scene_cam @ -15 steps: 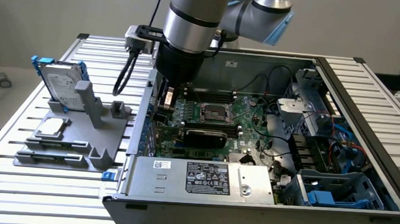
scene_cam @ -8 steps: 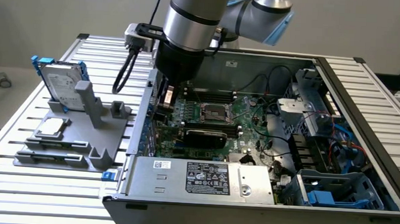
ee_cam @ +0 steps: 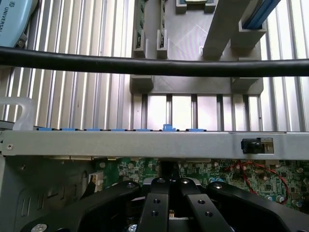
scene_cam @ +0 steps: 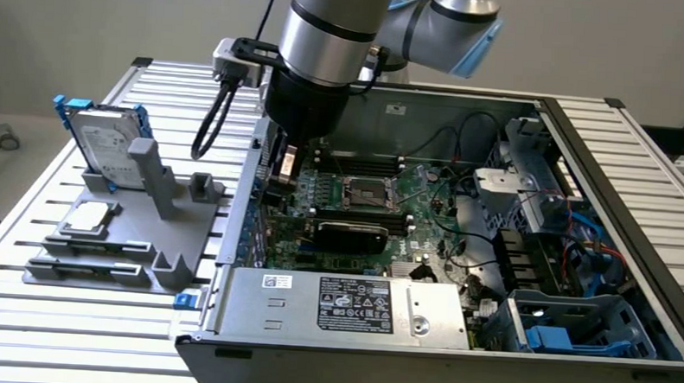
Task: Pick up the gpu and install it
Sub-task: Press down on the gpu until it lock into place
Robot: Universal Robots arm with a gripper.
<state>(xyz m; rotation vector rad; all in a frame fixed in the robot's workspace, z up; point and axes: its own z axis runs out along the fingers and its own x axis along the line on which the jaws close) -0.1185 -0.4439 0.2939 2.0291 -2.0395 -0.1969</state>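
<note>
My claw [scene_cam: 283, 182] hangs inside the open computer case [scene_cam: 621, 134], low over the motherboard [scene_cam: 425, 195] by the case's side wall. I cannot tell how wide it stands or whether it grips anything. The gpu [scene_cam: 352, 236] sits on the motherboard just beside my claw, toward the power supply [scene_cam: 349, 306].

i'm seeing the open computer case [scene_cam: 452, 335] sitting on the bench [scene_cam: 16, 264], with the fixture stand [scene_cam: 133, 226] lying beside it toward the exterior view's left. the hard drive [scene_cam: 102, 142] is standing upright in that stand, and the motherboard [scene_cam: 364, 218] is lying inside the case.
</note>
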